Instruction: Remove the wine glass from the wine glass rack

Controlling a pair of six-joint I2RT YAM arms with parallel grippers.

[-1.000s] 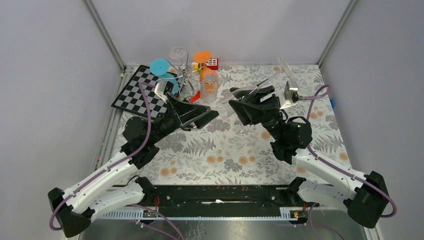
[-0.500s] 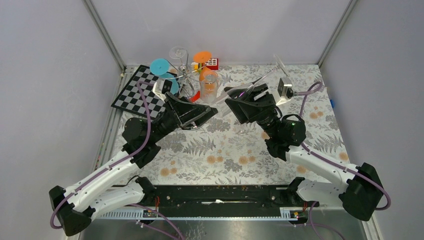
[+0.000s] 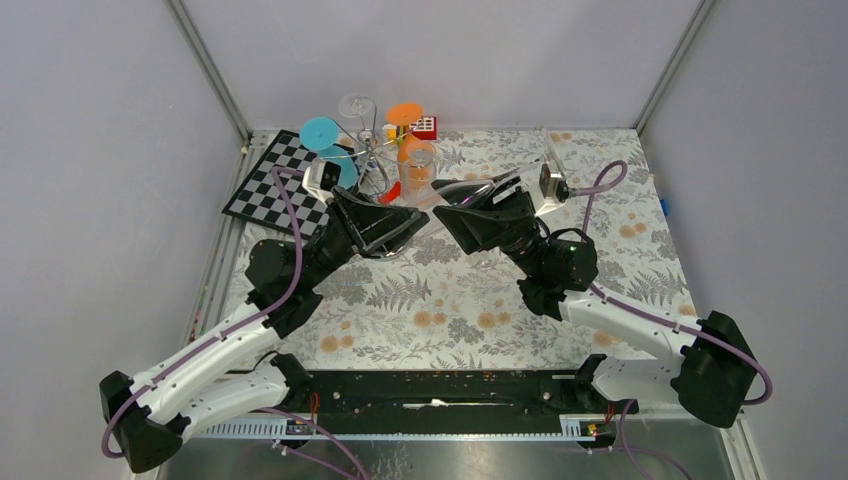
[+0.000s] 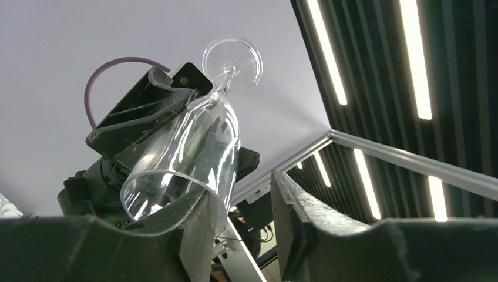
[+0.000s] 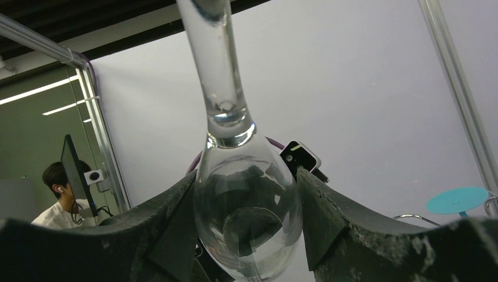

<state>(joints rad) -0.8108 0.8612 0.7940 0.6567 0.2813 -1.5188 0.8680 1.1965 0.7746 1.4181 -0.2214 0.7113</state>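
— Since the wine glass (image 4: 194,147) is off the wine glass rack (image 3: 372,150), where is it?
— In the air just right of the rack, tipped nearly sideways, its foot pointing away from the rack. The right gripper (image 5: 245,179) is clamped on the bowl, one finger on each side.
— And the left gripper (image 4: 241,188)?
— Its fingers stand apart. The glass's rim lies at the inner edge of one finger, with a bare gap to the other.
— The surface?
— A fern-and-flower tablecloth (image 3: 460,300) lies under the rack, and a chessboard (image 3: 270,185) lies just left of the rack.
— The room?
— Grey walls (image 3: 430,50) rise behind the rack, with aluminium corner posts (image 3: 210,70). Strip lights (image 4: 329,47) run overhead, and a person (image 5: 56,194) shows at the edge of the right wrist view.
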